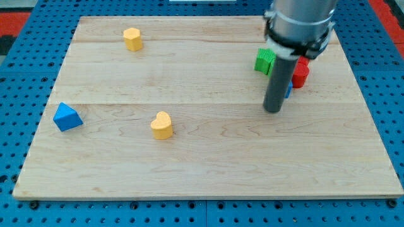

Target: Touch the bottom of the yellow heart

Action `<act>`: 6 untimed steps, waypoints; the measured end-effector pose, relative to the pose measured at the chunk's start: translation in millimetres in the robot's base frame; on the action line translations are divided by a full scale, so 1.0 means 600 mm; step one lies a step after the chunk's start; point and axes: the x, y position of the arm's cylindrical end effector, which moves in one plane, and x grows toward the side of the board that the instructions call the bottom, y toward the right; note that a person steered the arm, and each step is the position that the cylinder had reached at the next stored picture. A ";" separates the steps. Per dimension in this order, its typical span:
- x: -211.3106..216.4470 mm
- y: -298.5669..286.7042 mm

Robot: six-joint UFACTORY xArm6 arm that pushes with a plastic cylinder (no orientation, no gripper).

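The yellow heart (162, 125) lies on the wooden board (208, 170), left of the middle. My tip (273, 110) is far to its right, at about the same height in the view, just below a cluster of blocks. The rod rises from the tip toward the view's top and hides part of that cluster.
A yellow hexagon-like block (132, 38) sits near the board's top left. A blue triangle (67, 117) lies at the left edge. A green block (265, 61), a red block (300, 72) and a partly hidden blue block (288, 89) cluster at the upper right.
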 end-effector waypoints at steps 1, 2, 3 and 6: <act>0.100 -0.129; 0.110 -0.259; 0.061 -0.263; 0.003 -0.094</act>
